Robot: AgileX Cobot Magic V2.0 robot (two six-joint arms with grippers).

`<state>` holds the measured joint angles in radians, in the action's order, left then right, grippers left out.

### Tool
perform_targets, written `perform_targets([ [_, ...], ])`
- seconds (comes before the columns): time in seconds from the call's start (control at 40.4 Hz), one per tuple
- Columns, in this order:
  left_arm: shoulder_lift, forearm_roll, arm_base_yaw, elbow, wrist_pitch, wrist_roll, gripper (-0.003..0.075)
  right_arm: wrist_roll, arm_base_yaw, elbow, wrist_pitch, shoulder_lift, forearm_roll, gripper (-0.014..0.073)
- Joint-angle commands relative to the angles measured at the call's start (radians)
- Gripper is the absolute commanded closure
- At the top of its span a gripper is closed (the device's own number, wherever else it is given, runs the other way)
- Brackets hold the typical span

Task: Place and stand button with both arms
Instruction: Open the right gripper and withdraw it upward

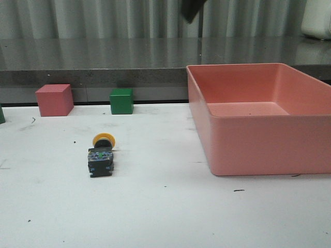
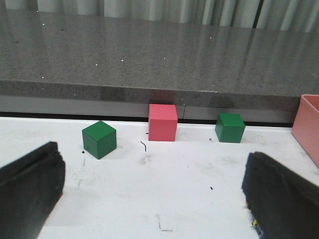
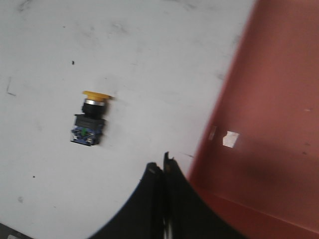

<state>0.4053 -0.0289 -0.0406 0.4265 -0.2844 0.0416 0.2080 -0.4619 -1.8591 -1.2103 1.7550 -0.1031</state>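
Note:
The button (image 1: pixel 102 155) lies on its side on the white table, left of the middle, yellow cap pointing to the back. It also shows in the right wrist view (image 3: pixel 89 121). My right gripper (image 3: pixel 163 168) is shut and empty, high above the table between the button and the pink bin. Only a dark part of the right arm (image 1: pixel 192 10) shows at the top of the front view. My left gripper (image 2: pixel 154 199) is open and empty, high above the table, facing the cubes. It is out of the front view.
A large pink bin (image 1: pixel 248 147) stands on the right. A red cube (image 1: pixel 54 99) and a green cube (image 1: pixel 121 101) stand at the table's back edge. A darker green cube (image 2: pixel 99 139) stands further left. A grey ledge runs behind.

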Motion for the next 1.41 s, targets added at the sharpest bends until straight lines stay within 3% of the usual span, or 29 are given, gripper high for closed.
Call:
perform_targets([
  [0.0,0.012,-0.008,0.005,0.036,0.075,0.007,0.0028,-0.062,0.077,-0.026,-0.054,-0.102,0.001,0.0655],
  [0.198,0.012,-0.008,0.005,0.036,0.075,0.007,0.0028,-0.101,0.229,0.076,-0.075,-0.221,0.002,0.0655],
  [0.47,0.012,-0.008,0.005,0.036,0.075,0.007,0.0028,-0.138,0.404,0.515,0.090,-0.497,0.011,0.0655],
  [0.866,0.012,-0.008,0.005,0.036,0.075,0.007,0.0028,-0.138,0.410,1.158,0.620,-1.061,0.121,0.0655],
  [0.99,0.012,-0.008,0.005,0.036,0.075,0.007,0.0028,-0.138,0.410,1.328,0.722,-1.276,0.131,0.0655],
  [1.163,0.012,-0.008,0.005,0.036,0.075,0.007,0.0028,-0.138,0.410,1.470,0.806,-1.510,0.133,0.0655],
  [1.386,0.012,-0.008,0.005,0.036,0.091,0.007,0.0028,-0.138,0.410,1.487,0.879,-1.630,0.133,0.0655],
])
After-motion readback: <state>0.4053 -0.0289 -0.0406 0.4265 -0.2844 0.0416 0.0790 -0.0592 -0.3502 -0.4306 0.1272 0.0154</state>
